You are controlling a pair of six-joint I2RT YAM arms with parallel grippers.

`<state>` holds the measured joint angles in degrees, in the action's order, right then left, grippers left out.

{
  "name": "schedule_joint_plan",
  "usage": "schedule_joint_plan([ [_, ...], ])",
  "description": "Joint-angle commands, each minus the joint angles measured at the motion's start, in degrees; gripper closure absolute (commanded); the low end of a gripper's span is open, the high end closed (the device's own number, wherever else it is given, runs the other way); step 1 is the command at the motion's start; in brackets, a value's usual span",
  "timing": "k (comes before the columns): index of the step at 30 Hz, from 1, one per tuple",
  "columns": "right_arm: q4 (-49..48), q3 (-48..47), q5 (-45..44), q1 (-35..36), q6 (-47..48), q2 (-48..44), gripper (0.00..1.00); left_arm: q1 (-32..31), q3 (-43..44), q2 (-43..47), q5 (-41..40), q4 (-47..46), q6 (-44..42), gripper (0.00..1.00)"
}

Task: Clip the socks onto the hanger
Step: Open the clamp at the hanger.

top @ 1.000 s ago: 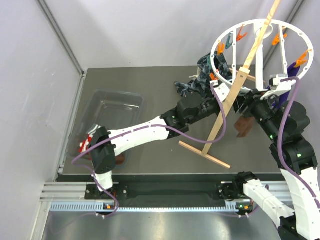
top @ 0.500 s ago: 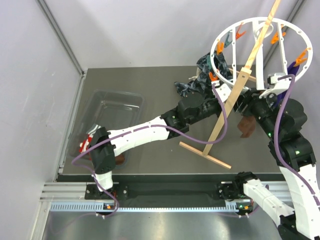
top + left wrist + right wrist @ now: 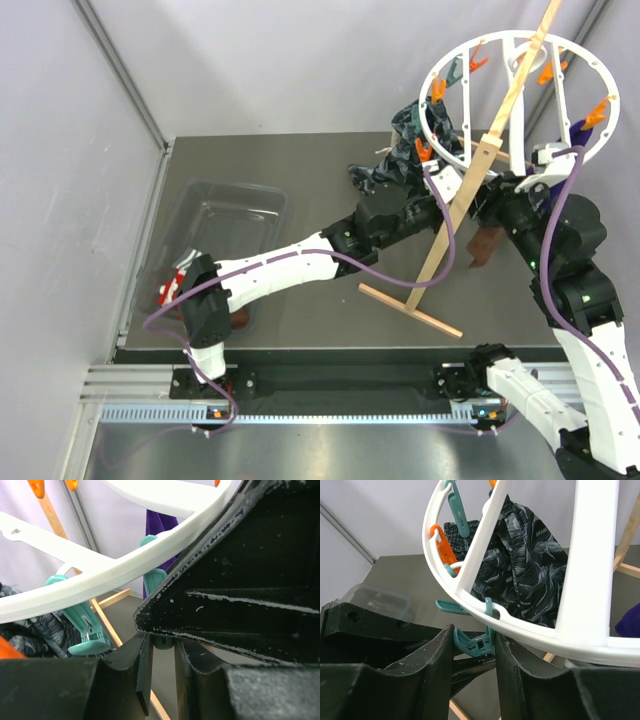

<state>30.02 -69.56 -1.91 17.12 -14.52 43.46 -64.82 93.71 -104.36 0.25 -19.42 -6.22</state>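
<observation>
The hanger (image 3: 590, 555) stood over the far right of the table (image 3: 300, 170) on its slanted wooden pole (image 3: 432, 270), with both arms reaching in under its white ring. From above, the ring, the pole and the arms' black bodies hid both sets of jaws.

In the left wrist view, the left gripper (image 3: 163, 650) had its jaws narrow, pinching the lower tip of a teal clip (image 3: 152, 580) that hung from the ring. A large black shape filled the right of that view, and it was part of the right gripper. A purple sock (image 3: 160, 522) showed behind the ring, mostly cut off.

In the right wrist view, a teal clip (image 3: 475, 642) sat between the jaws of the right gripper (image 3: 473, 635). Whether it was the same one, we could not tell. A dark shape lay just under it. We could not tell whether those jaws pressed on the clip or held anything.

The dark brown sock (image 3: 486, 246) hung just below the right gripper, its top hidden, so what held it stayed unclear. The red socks (image 3: 172, 288) lay in the clear plastic bin (image 3: 230, 215) at the left, partly covered by the left arm. The dark patterned cloth (image 3: 520, 565) hung behind the ring.
</observation>
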Motion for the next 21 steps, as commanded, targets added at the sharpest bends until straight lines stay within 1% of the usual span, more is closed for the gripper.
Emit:
schedule_joint_plan([
  [1, -6.56, 0.48, 0.07, 0.37, -0.07, 0.04, 0.85, -1.63, 1.74, 2.58, 1.34, -0.09, -0.82, 0.82],
  [2, -6.64, 0.48, -0.28, 0.28, 0.02, 0.13, 0.97, -1.45, 1.48, 2.67, 0.2, -0.7, 0.23, 0.7],
  [3, -6.55, 0.48, -0.72, 0.36, 0.02, 0.13, 1.0, -1.28, 0.26, 3.01, -3.38, -1.23, 0.94, 0.62],
  [4, -6.47, 0.48, -0.9, 0.28, 0.11, 0.22, 1.0, -0.58, -0.71, 3.54, -4.37, -1.93, 1.73, 0.41],
  [5, -6.12, 0.39, -1.6, 0.36, 0.28, 0.39, 1.0, -0.05, -1.94, 4.59, -5.08, -2.72, 3.39, 0.32],
  [7, -6.03, 0.56, -2.57, 0.37, 0.2, 0.31, 1.0, 1.88, -5.9, 5.91, -7.54, -4.39, 4.98, 0.19],
  [11, -5.59, 0.39, -3.18, 0.37, 0.81, 1.27, 1.0, 5.92, -11.17, 9.86, -8.6, -5.19, 11.65, 0.16],
  [13, -4.97, 0.39, -3.45, 0.28, 0.73, 1.62, 1.0, 7.59, -14.25, 11.27, -8.95, -5.98, 12.81, 0.17],
  [18, -4.36, 1.27, -5.82, 0.37, -2.34, 1.8, 1.0, 9.53, -18.03, 15.14, -12.02, -3.88, 13.42, 0.21],
  [19, -4.27, 1.27, -6.0, 0.37, -3.05, 1.8, 1.0, 9.88, -18.47, 16.02, -12.46, -3.26, 13.86, 0.23],
  [21, -3.57, 1.27, -6.52, 0.28, -5.07, 1.8, 1.0, 10.85, -19.79, 16.64, -9.15, -3.52, 15.0, 0.27],
])
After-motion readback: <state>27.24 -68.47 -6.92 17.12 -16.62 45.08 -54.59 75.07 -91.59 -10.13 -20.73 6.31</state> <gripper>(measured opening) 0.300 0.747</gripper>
